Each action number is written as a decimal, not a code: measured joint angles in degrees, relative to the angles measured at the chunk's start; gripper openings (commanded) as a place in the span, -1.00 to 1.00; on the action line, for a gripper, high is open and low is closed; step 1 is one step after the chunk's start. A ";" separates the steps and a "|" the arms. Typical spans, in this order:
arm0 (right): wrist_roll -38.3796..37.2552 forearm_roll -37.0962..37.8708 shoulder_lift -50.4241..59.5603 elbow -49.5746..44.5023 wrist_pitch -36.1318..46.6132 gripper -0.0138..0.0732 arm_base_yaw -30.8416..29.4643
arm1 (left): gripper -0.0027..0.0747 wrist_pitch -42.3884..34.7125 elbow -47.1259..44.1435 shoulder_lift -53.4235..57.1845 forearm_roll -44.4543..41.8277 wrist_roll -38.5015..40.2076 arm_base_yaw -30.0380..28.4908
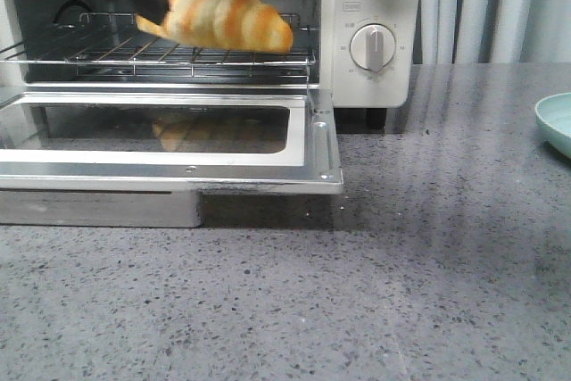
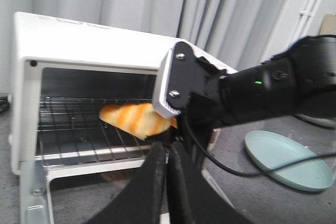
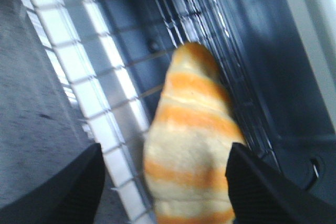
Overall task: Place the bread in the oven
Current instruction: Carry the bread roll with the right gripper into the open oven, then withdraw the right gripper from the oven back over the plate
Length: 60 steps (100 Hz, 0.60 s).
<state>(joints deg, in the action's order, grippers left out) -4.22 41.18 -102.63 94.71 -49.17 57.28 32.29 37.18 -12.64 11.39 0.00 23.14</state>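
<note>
1. The oven (image 1: 366, 33) stands at the far left of the grey speckled surface (image 1: 375, 292), its glass-windowed door (image 1: 169, 136) folded down flat toward the near side.
2. The bread (image 1: 223, 13) is inside the open cavity, just above the wire rack (image 1: 178, 55), toward the right half of the rack. Whether it touches the wires cannot be told; it looks slightly blurred.
3. In the front view a faint reflection of the bread shows in the door glass below it.
4. The right gripper (image 3: 165, 182) has its jaws parted wide, one dark ribbed finger (image 3: 79, 187) on each side of the bread (image 3: 189, 145). A visible gap lies between the bread and the finger on the side of the rack's front bar; on the other side the finger looks to be at the bread's edge, though contact is unclear.
5. In the left wrist view the right arm (image 2: 262, 93) reaches into the oven mouth (image 2: 84, 114) from the right, its black wrist just beside the bread (image 2: 134, 119).
6. The left gripper (image 2: 168, 182) is held back in front of the oven, near the door; its jaws are pressed together with nothing between them.
7. A pale green plate (image 1: 555, 122) sits on the surface at the right, well apart from the oven.
8. Grey curtains (image 1: 482, 6) hang behind.
</note>
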 measured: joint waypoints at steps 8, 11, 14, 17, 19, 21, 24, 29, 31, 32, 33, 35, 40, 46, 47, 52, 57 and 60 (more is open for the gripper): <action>0.00 0.00 0.72 0.00 -0.45 0.35 2.21 | -0.99 0.00 0.00 0.00 -0.27 0.00 -2.25; 0.00 0.00 0.84 0.00 -0.95 0.35 2.98 | -0.99 0.00 0.00 0.00 -0.42 0.00 -3.13; 0.00 0.00 1.10 0.00 -1.38 0.35 3.75 | -0.99 0.00 0.00 0.00 -0.57 0.00 -4.02; 0.00 0.00 1.49 0.00 -1.96 0.35 4.78 | -0.99 0.00 0.00 0.00 -0.56 0.00 -4.93; 0.00 0.00 1.60 0.00 -2.49 0.35 5.41 | -0.99 0.00 0.00 0.00 -0.69 0.00 -5.63; 0.00 0.00 1.70 0.00 -3.07 0.35 5.84 | -0.99 0.00 0.00 0.00 -0.91 0.00 -6.29; 0.00 0.00 1.98 0.00 -3.94 0.35 6.93 | -0.99 0.00 0.00 0.00 -1.15 0.00 -7.16; 0.00 0.00 2.40 0.00 -5.59 0.34 8.51 | -0.99 0.00 0.00 0.22 -1.68 0.00 -8.74; 0.00 0.00 2.65 0.00 -6.25 0.33 9.18 | -0.99 0.00 0.00 0.39 -1.83 0.00 -9.11; -0.16 0.00 2.63 0.00 -6.74 0.33 9.40 | -0.99 0.00 0.00 0.55 -1.91 0.00 -9.44; -0.12 0.00 2.78 0.00 -7.02 0.32 9.85 | -0.99 0.00 0.00 0.55 -1.96 0.00 -9.61; -0.23 0.00 2.89 0.00 -7.74 0.31 10.30 | -0.99 -0.11 -0.15 0.98 -2.20 0.00 -10.11; -0.35 0.00 3.46 0.00 -9.40 0.28 12.02 | -0.99 -0.77 -0.67 2.08 -2.59 -0.30 -11.19; -0.57 0.00 4.14 0.00 -11.41 0.23 13.62 | -0.99 -2.32 -1.91 4.41 -2.83 -0.41 -12.44; -0.57 0.00 4.28 0.00 -11.64 0.23 13.99 | -0.99 -2.54 -2.31 4.72 -2.84 -0.52 -12.55; -0.65 0.00 5.01 0.00 -13.09 0.20 15.20 | -0.99 -4.23 -4.02 7.14 -2.84 -0.63 -13.43; -0.65 -0.11 5.70 0.00 -14.31 0.17 16.22 | -0.99 -5.91 -6.12 9.82 -2.92 -0.64 -14.39; -0.65 -0.11 6.15 0.00 -15.12 0.14 16.64 | -0.99 -6.83 -7.43 11.60 -2.92 -0.74 -14.86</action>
<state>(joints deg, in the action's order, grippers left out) -4.87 41.07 -96.48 94.71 -64.29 73.92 25.46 29.75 -1.03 8.47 -0.74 8.28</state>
